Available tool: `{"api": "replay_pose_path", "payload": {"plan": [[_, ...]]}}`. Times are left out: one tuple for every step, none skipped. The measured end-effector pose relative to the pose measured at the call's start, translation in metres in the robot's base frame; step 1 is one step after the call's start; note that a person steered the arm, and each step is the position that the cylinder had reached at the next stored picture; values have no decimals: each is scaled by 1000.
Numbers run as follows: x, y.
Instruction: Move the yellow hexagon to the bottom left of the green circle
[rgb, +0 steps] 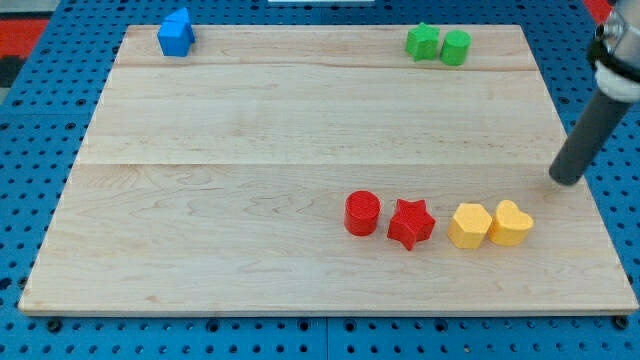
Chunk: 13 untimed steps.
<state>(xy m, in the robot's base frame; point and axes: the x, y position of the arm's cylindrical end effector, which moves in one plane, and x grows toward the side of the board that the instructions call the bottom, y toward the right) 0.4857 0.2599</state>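
The light was bright and even, coming from above, and the wooden surface (250, 130) looked pale with no strong glare. Shadows under the blocks were short and soft. The picture was mostly sharp, but the dark rod (590, 130) at the view's right was a little blurred at its upper part.

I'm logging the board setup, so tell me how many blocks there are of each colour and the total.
Blue: 2, the blue cube and the blue triangle
Green: 2, the green star and the green circle
Red: 2, the red circle and the red star
Yellow: 2, the yellow hexagon and the yellow heart
Total: 8 blocks
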Motion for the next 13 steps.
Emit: {"api": "replay_pose_path", "payload": {"plan": [[23,-1],[23,-6],[18,-56],[5,-65],[-12,-74],[-21,-81],[-1,11],[81,-13],[50,-92],[-8,-150],[-25,-153],[4,-153],[47,-151]]}}
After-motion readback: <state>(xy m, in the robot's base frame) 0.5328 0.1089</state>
